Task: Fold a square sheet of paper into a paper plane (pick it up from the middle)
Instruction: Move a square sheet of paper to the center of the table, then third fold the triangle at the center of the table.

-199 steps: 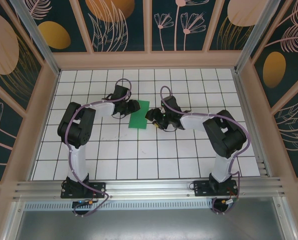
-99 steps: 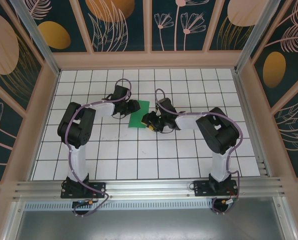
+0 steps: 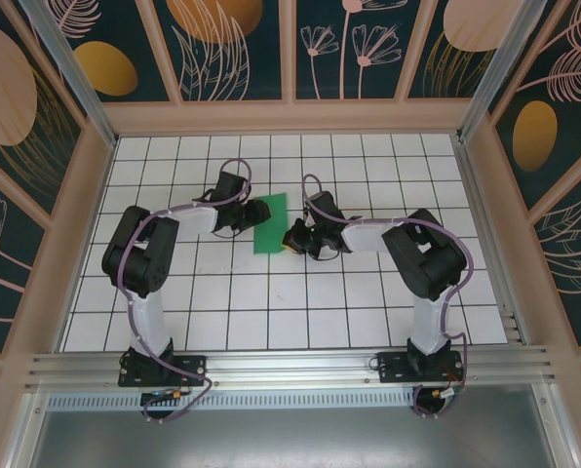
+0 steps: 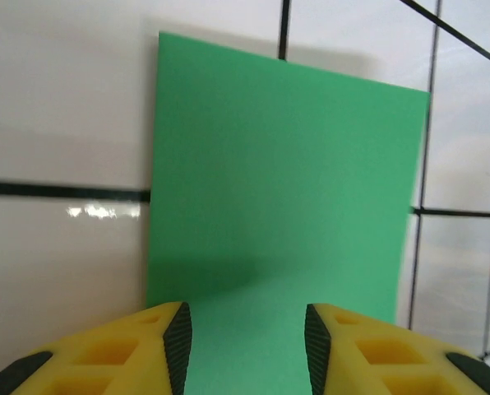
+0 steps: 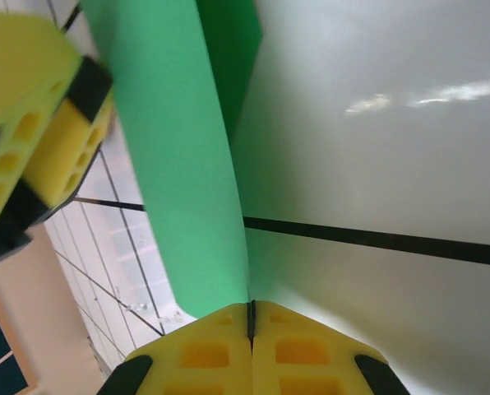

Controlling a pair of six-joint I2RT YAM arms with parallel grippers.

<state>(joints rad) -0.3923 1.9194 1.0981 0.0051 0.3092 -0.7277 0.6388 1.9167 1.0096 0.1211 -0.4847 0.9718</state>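
Right wrist view: the right claw (image 5: pixel 251 325) is closed, its yellow pads pressed flat together. The near edge of the thin, bright green square sheet of paper (image 5: pixel 179 164) runs straight into the seam between them, so I judge it pinched there. From that pinch the sheet rises up and away ahead of the claw in a curved band. It is lifted off the white tiled table with black grid lines (image 5: pixel 393 123), which spreads to the claw's right. Past the band, up and to the left of this claw, sits the left claw (image 5: pixel 31 123).

In the left wrist view the left claw's fingers stand apart with a clear gap. The sheet passes between them and lies flat straight ahead, out to its far edge. As far as can be seen this claw clamps nothing.

From the top external view the sheet lies between the two claws as a narrow oblong. Its long axis runs from the near side to the far side, slightly tilted. The left claw meets its left long edge toward the far end, and the right claw its right long edge toward the near end.

Both claws reach the sheet, so neither arm is nearer, but only the right one has a grip. The coming move seems to turn on letting go of that pinched edge and pinching it again, still on the right.

Count: one sheet, two claws, and the sheet is not yet a dart.
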